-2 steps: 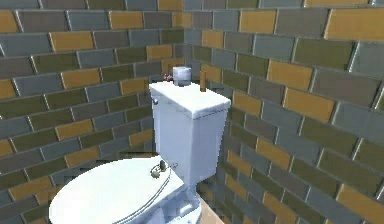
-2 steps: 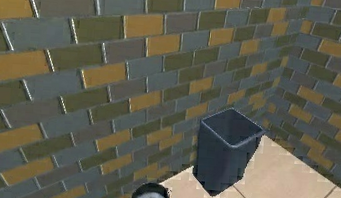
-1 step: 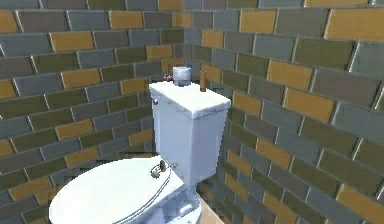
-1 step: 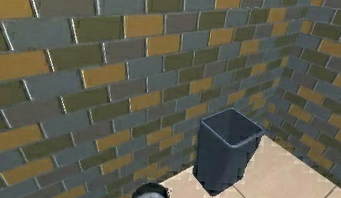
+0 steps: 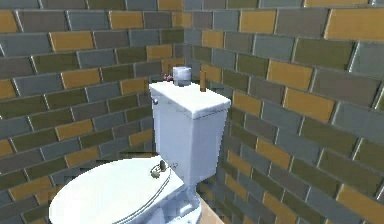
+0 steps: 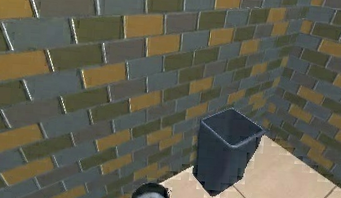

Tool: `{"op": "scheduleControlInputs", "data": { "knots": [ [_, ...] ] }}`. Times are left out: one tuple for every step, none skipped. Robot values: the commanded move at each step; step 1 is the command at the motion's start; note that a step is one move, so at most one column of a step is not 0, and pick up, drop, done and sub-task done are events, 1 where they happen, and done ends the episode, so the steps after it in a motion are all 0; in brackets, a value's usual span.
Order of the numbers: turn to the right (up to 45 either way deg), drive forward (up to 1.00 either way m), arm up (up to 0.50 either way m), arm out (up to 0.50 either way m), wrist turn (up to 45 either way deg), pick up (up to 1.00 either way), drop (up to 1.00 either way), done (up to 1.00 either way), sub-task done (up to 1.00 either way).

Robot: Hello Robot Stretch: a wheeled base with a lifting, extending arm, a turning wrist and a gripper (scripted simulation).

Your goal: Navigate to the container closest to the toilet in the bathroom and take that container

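Toilet point(image 5: 120, 195) stood in a brick corner, small grey can point(image 5: 182, 73) on its tank point(image 5: 195, 125). Dark bin point(image 6: 227, 149) sat on tiled floor point(image 6: 293, 186) near wall point(image 6: 80, 71). Gripper's state could not be told.

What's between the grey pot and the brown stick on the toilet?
Just bare tank lid between the grey pot and brown stick, in the forward view.

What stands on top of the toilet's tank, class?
On the tank's lid stand a small grey container and, next to it, a thin brown upright thing. The container's contents cannot be seen, nor the gap behind the tank.
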Motion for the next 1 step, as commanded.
{"op": "scheduleControlInputs", "data": {
  "knots": [
    [0.0, 0.0, 0.0, 0.0, 45.0, 0.0, 0.0, 0.0, 0.0]
  ]
}}
